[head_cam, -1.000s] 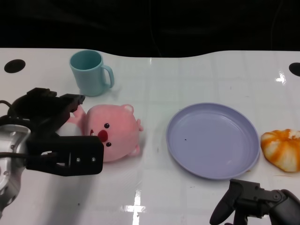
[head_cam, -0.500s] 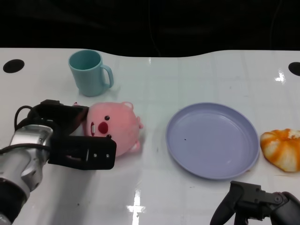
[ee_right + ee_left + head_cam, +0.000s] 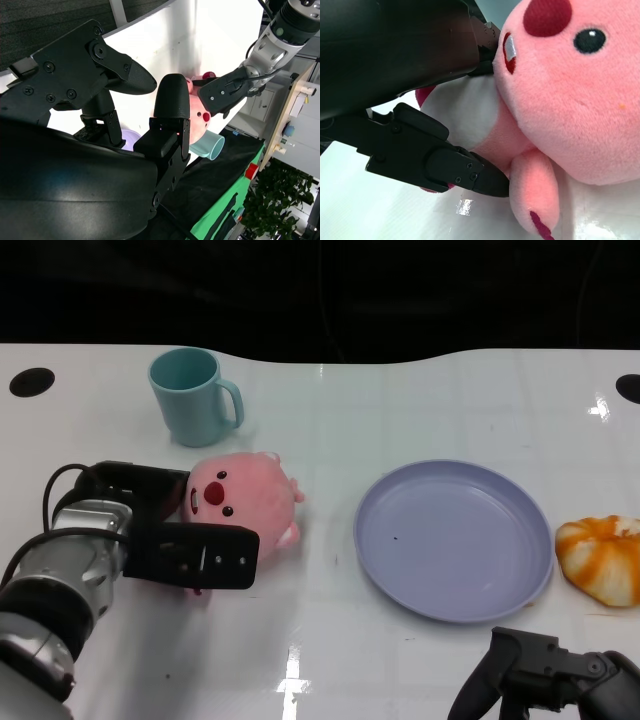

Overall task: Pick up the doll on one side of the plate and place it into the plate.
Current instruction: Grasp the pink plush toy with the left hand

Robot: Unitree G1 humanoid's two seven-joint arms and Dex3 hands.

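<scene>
Wrapping the pink doll point(image 3: 245, 502) from two sides, the left hand's fingers point(image 3: 205, 556) are still wide open and closing on it: one flat black finger lies along the doll's near side and another point(image 3: 150, 483) reaches behind it on the far side. The left wrist view shows the same hand up close, with one finger point(image 3: 445, 165) under the doll's white belly and pink arm and the broad black shell pressed against its face near the red mouth. The left hand point(image 3: 160, 525) sits at the end of the silver forearm point(image 3: 60, 580), which comes in from the lower left corner of the head view. The doll rests on the white table point(image 3: 320, 430), tilted with its face turned up and toward the hand, and it lies apart from the lilac plate point(image 3: 455, 538), off the plate's left rim. A teal mug point(image 3: 192, 395) stands on the table beyond the doll, clear of it. An orange and white plush point(image 3: 602, 558) lies just off the plate's right rim. The right hand point(image 3: 545, 675) is held up above the near right edge of the table, its fingers point(image 3: 112, 70) shut and holding nothing.
</scene>
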